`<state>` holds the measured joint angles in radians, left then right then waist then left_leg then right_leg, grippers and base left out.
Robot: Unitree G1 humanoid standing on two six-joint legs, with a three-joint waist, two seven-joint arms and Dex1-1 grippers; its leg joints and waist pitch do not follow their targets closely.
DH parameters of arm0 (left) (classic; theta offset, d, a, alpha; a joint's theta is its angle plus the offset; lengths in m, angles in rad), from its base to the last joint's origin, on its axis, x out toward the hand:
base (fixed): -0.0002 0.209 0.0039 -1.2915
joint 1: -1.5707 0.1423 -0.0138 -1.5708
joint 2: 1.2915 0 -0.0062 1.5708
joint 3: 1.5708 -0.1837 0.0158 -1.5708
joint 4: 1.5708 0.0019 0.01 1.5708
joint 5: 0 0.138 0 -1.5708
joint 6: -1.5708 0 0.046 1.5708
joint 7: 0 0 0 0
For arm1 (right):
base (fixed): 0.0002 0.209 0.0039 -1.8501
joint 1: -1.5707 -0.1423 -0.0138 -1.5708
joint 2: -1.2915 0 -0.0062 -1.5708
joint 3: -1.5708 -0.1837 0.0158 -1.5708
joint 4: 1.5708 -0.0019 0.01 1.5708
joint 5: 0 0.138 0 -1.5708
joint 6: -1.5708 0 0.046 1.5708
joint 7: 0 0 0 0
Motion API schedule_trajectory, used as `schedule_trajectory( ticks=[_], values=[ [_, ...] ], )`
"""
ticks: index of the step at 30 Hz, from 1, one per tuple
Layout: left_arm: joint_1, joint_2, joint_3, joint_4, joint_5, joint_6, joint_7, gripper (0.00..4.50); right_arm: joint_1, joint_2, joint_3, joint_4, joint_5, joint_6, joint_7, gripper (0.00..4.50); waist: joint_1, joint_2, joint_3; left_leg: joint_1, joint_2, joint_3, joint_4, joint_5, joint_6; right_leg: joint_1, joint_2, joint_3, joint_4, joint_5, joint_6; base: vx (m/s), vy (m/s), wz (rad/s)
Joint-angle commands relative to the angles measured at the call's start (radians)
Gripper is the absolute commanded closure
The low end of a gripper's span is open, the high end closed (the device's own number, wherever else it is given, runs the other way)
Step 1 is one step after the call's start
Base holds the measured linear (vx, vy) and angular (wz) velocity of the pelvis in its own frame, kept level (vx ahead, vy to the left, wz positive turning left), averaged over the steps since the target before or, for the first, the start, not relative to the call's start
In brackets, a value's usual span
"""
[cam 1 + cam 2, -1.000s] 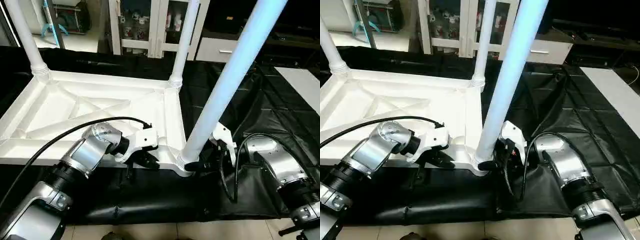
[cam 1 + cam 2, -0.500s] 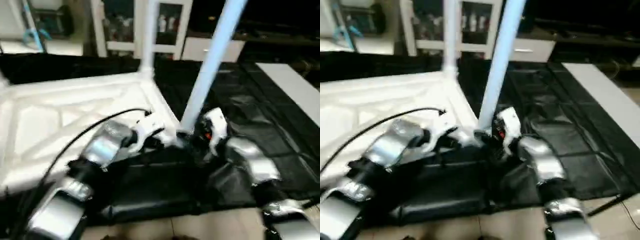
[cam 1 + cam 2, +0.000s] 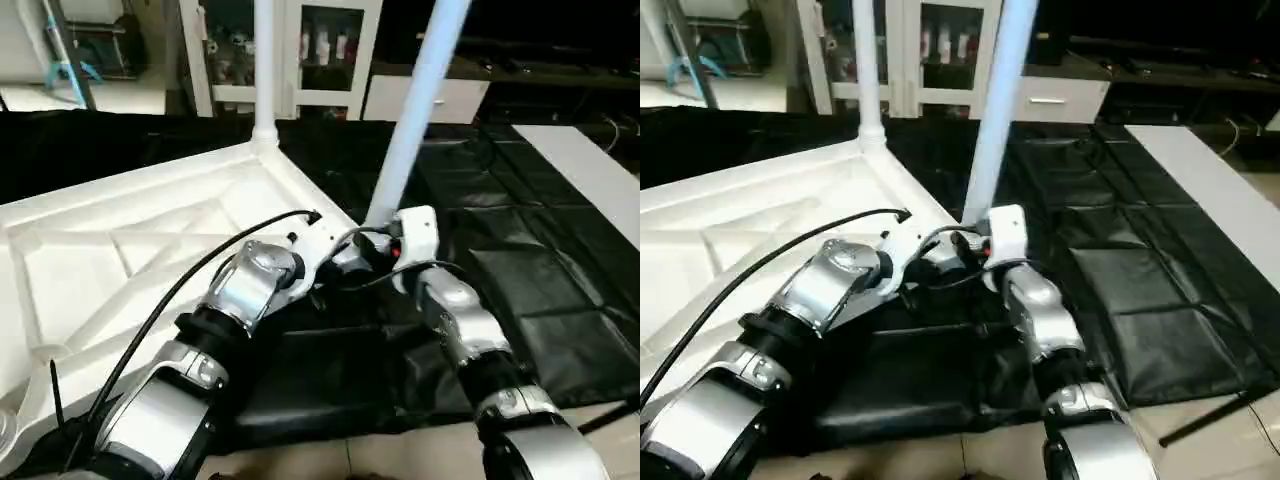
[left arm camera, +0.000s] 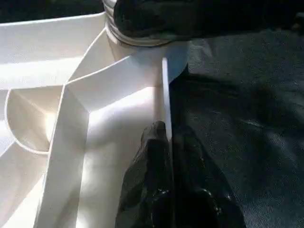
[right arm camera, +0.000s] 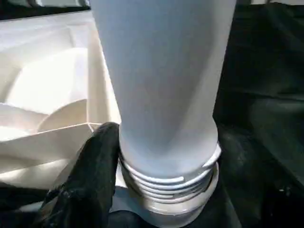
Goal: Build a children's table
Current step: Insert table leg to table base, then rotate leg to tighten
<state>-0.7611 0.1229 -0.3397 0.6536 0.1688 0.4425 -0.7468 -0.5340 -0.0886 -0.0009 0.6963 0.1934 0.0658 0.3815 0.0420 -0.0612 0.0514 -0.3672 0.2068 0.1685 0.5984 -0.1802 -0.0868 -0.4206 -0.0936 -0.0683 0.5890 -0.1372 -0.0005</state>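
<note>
Children's table [image 3: 150,240] lies upside down on the black-cloth work table [image 3: 560,250], ribbed underside facing up, taking the left and middle of the scene. One leg [image 3: 264,70] stands upright at the far corner; a second leg [image 3: 415,110] rises from the near right corner, leaning slightly right. Left gripper [image 4: 167,142] sits at the table's near right rim just beside that corner: in the left wrist view its black fingers [image 4: 152,161] are pressed together on the thin white edge wall, one finger inside the rim, one outside over the cloth. Right gripper [image 5: 156,161] is at the base of the near right leg; in the right wrist view the threaded collar sits between its fingers [image 5: 90,180], spread apart around the tube's foot, one finger touching the collar's side. Both silver forearms converge on this one corner.
</note>
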Motion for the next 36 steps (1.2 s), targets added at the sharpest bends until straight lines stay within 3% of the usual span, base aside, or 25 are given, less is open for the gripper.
schedule_trajectory(
  ticks=[1, 2, 5, 8, 10, 11, 13, 14, 15, 17, 20, 30, 34, 36],
  values=[
    [-0.015, -0.01, -0.025, -0.024, -0.02, -0.064, -0.038, 4.5, 0.01, -0.002, 0.031, -0.062, 0.023, 0.019, 0.085, 1.02, 0.009, 0.004, -0.07, 0.006, 0.013, 0.002, -0.081, -0.318, 0.034, 0.047, -0.039, 0.029, -0.075, -0.338, -0.165, 0.0, 0.0, 0.0],
    [-0.003, 0.007, -0.037, -0.032, -0.021, -0.092, -0.074, 4.5, 0.03, -0.037, 0.033, -0.103, 0.03, 0.032, 0.116, 0.88, 0.011, 0.009, -0.069, 0.006, 0.013, 0.002, -0.082, -0.308, 0.035, 0.046, -0.04, 0.029, -0.072, -0.325, -0.175, 0.0, 0.0, 0.0],
    [0.014, 0.025, -0.044, -0.05, -0.028, -0.097, -0.113, 4.5, 0.053, -0.081, 0.042, -0.147, 0.033, 0.052, 0.161, 0.59, 0.022, 0.007, -0.069, 0.003, 0.013, 0.007, -0.08, -0.265, 0.045, 0.054, -0.04, 0.031, -0.068, -0.291, -0.191, 0.0, 0.0, 0.0],
    [0.074, 0.107, -0.09, -0.14, -0.066, -0.178, -0.314, 4.5, 0.106, -0.219, 0.081, -0.246, 0.015, 0.076, 0.326, 0.32, 0.03, 0.008, -0.069, 0.003, 0.018, 0.008, -0.081, -0.24, 0.053, 0.056, -0.042, 0.033, -0.066, -0.277, -0.195, 0.0, 0.0, 0.0],
    [0.103, 0.156, -0.113, -0.195, -0.089, -0.186, -0.418, 4.5, 0.136, -0.287, 0.099, -0.302, 0.021, 0.088, 0.428, 0.19, 0.037, 0.014, -0.066, 0.009, 0.019, 0.009, -0.082, -0.266, 0.056, 0.05, -0.041, 0.034, -0.067, -0.302, -0.195, 0.0, 0.0, 0.0],
    [0.118, 0.185, -0.125, -0.223, -0.102, -0.181, -0.474, 4.5, 0.155, -0.331, 0.111, -0.337, 0.026, 0.094, 0.496, 0.13, 0.042, 0.013, -0.066, 0.008, 0.021, 0.007, -0.083, -0.27, 0.052, 0.053, -0.043, 0.034, -0.067, -0.316, -0.19, 0.0, 0.0, 0.0],
    [0.125, 0.204, -0.129, -0.233, -0.108, -0.175, -0.503, 4.5, 0.167, -0.367, 0.118, -0.361, 0.034, 0.101, 0.554, 0.06, 0.052, 0.018, -0.062, 0.022, 0.027, 0.012, -0.085, -0.305, 0.043, 0.038, -0.041, 0.038, -0.07, -0.328, -0.194, 0.0, 0.0, 0.0],
    [0.127, 0.212, -0.129, -0.235, -0.108, -0.177, -0.511, 4.5, 0.171, -0.382, 0.122, -0.369, 0.038, 0.103, 0.578, 0.06, 0.049, 0.016, -0.059, 0.021, 0.026, 0.011, -0.086, -0.32, 0.04, 0.037, -0.037, 0.038, -0.07, -0.33, -0.197, 0.0, 0.0, 0.0],
    [0.129, 0.224, -0.131, -0.239, -0.11, -0.173, -0.524, 4.5, 0.173, -0.4, 0.125, -0.378, 0.038, 0.102, 0.605, 0.06, 0.049, 0.014, -0.06, 0.015, 0.024, 0.009, -0.088, -0.325, 0.03, 0.044, -0.038, 0.038, -0.068, -0.341, -0.193, 0.0, 0.0, 0.0],
    [0.136, 0.245, -0.132, -0.253, -0.115, -0.17, -0.547, 4.5, 0.177, -0.43, 0.139, -0.398, 0.047, 0.105, 0.65, 0.06, 0.049, 0.015, -0.059, 0.017, 0.024, 0.007, -0.089, -0.336, 0.022, 0.043, -0.039, 0.038, -0.069, -0.359, -0.186, 0.0, 0.0, 0.0],
    [0.146, 0.269, -0.135, -0.269, -0.116, -0.173, -0.569, 4.5, 0.177, -0.453, 0.157, -0.409, 0.062, 0.119, 0.715, 0.06, 0.05, 0.007, -0.06, 0.011, 0.023, 0.006, -0.088, -0.332, 0.025, 0.048, -0.044, 0.039, -0.07, -0.384, -0.174, 0.0, 0.0, 0.0],
    [0.152, 0.284, -0.133, -0.275, -0.112, -0.173, -0.562, 4.5, 0.164, -0.446, 0.174, -0.372, 0.073, 0.088, 0.799, 0.06, 0.05, 0.002, -0.061, 0.008, 0.023, 0.004, -0.087, -0.298, 0.024, 0.047, -0.046, 0.037, -0.069, -0.393, -0.167, 0.0, 0.0, 0.0],
    [0.152, 0.283, -0.137, -0.278, -0.112, -0.171, -0.561, 4.5, 0.169, -0.44, 0.183, -0.365, 0.071, 0.082, 0.822, 0.22, 0.05, 0.001, -0.062, 0.008, 0.022, 0.005, -0.086, -0.289, 0.028, 0.047, -0.046, 0.037, -0.068, -0.387, -0.168, 0.0, 0.0, 0.0],
    [0.152, 0.282, -0.137, -0.278, -0.112, -0.171, -0.562, 4.5, 0.168, -0.435, 0.183, -0.358, 0.07, 0.075, 0.826, 0.52, 0.05, 0.003, -0.062, 0.007, 0.023, 0.005, -0.086, -0.29, 0.028, 0.047, -0.046, 0.037, -0.068, -0.383, -0.171, 0.0, 0.0, 0.0]
  ],
)
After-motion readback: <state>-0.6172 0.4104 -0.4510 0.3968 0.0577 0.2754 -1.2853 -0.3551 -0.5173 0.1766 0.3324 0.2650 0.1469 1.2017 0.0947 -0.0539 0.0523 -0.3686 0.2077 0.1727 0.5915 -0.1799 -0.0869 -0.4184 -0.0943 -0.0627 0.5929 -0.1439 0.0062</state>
